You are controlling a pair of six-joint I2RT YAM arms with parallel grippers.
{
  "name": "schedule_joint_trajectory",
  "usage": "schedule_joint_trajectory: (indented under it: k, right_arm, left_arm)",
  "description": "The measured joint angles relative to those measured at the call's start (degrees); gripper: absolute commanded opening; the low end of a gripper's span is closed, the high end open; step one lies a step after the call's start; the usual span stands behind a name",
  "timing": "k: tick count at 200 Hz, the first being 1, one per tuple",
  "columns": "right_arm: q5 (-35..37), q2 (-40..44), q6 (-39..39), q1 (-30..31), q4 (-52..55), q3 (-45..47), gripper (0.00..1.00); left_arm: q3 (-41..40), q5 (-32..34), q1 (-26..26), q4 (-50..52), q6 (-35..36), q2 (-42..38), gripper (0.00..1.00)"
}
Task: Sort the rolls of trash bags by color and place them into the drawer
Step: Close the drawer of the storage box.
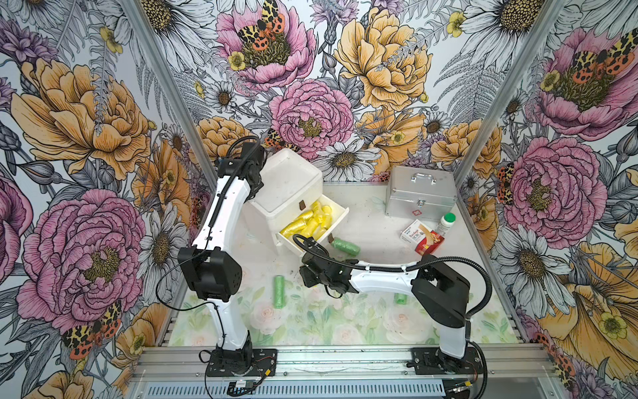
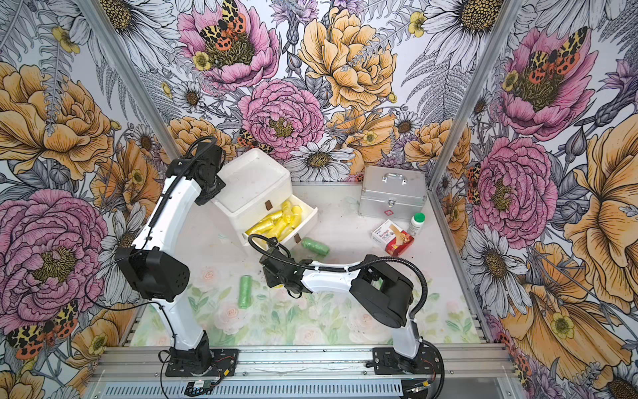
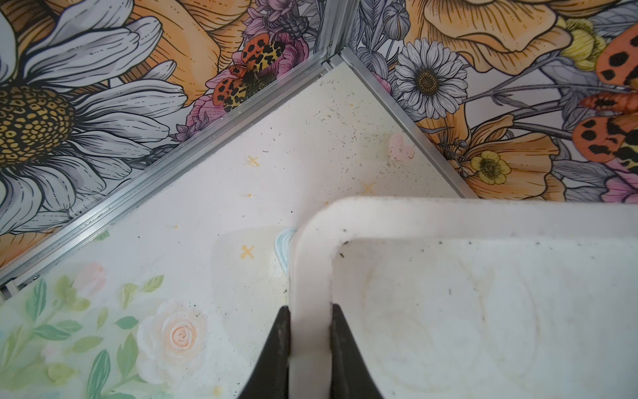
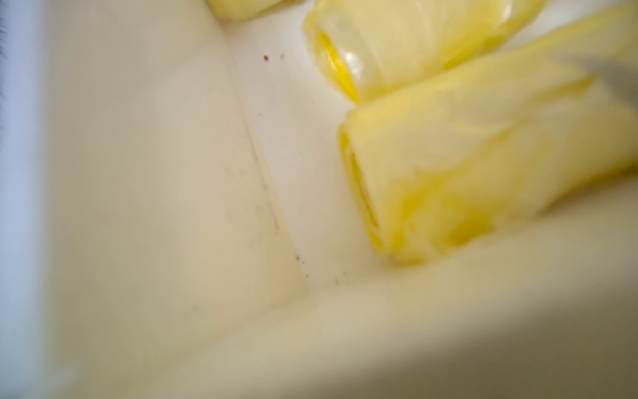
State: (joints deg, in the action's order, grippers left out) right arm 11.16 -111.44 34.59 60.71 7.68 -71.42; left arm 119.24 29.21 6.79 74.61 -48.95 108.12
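Left claw (image 3: pixel 310 307): pinched shut on the top rim of the white drawer chest (image 1: pixel 286 179). Right claw (image 1: pixel 309 273): low at the front of the open drawer (image 1: pixel 340 214), open or shut too hard to tell. Yellow rolls (image 1: pixel 307 222) piled inside that drawer. Three green rolls (image 1: pixel 345 246) lying on the counter (image 1: pixel 379 241), one just beside the drawer front, two farther off.

Your two top views hang high over the front rail (image 1: pixel 345 361) at 6 o'clock and look down toward 12; the whole table (image 1: pixel 362 321) shows in both top views. Your left wrist camera sits close above the white chest (image 3: pixel 448 216) at 11 o'clock. Your right wrist camera, very near and blurred, faces into the open drawer (image 4: pixel 138 172), which both top views also show.
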Motion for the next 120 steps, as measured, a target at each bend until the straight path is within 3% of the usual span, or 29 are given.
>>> schedule_joint_trajectory:
  k: [31,71,120]
  right_arm:
    - [1.18,-0.04,-0.76,0.52,-2.56,1.55,0.54]
    - [2.97,-0.04,-2.12,1.40,-3.76,2.40,0.65]
    - [7.02,-0.04,-4.83,3.63,-4.35,3.89,0.67]
  left_arm:
    - [0.00,0.00,0.00,0.00,0.02,0.00,0.00]
    - [0.00,0.02,0.07,0.00,0.04,0.02,0.00]
    - [0.13,0.09,0.11,0.11,0.07,0.11,0.00]
